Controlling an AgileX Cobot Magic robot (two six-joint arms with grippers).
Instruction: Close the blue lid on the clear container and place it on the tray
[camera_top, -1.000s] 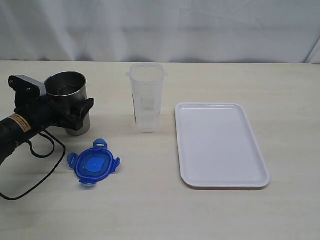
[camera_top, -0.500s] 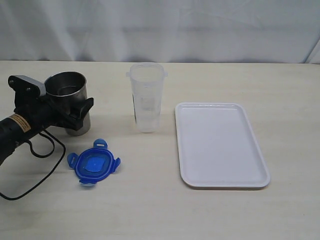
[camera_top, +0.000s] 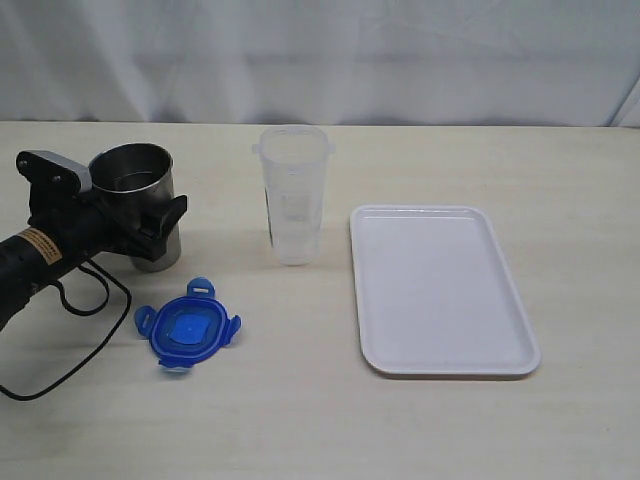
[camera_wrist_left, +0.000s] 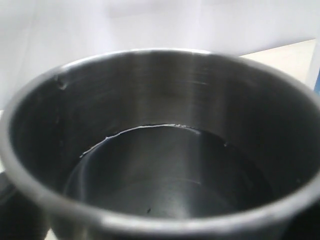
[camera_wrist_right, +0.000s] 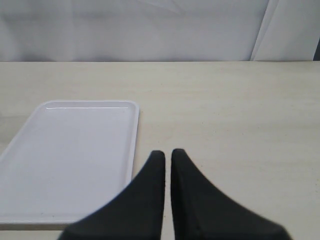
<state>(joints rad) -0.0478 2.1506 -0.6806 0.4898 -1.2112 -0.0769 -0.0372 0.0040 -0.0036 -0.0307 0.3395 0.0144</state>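
Fingers (camera_top: 168, 218) of the left gripper (camera_top: 140, 222) straddle the steel cup (camera_top: 135, 185) at left; clamped or not, I cannot tell. Right gripper (camera_wrist_right: 167, 162) is closed, empty. Blue lid (camera_top: 187, 328) lies near left; clear container (camera_top: 294, 195) stands open just left of the tray (camera_top: 445, 290), and an off-centre press could topple it.

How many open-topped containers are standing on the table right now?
2: the steel cup at far left, and the clear container near the middle, just left of the tray. None seems hidden.
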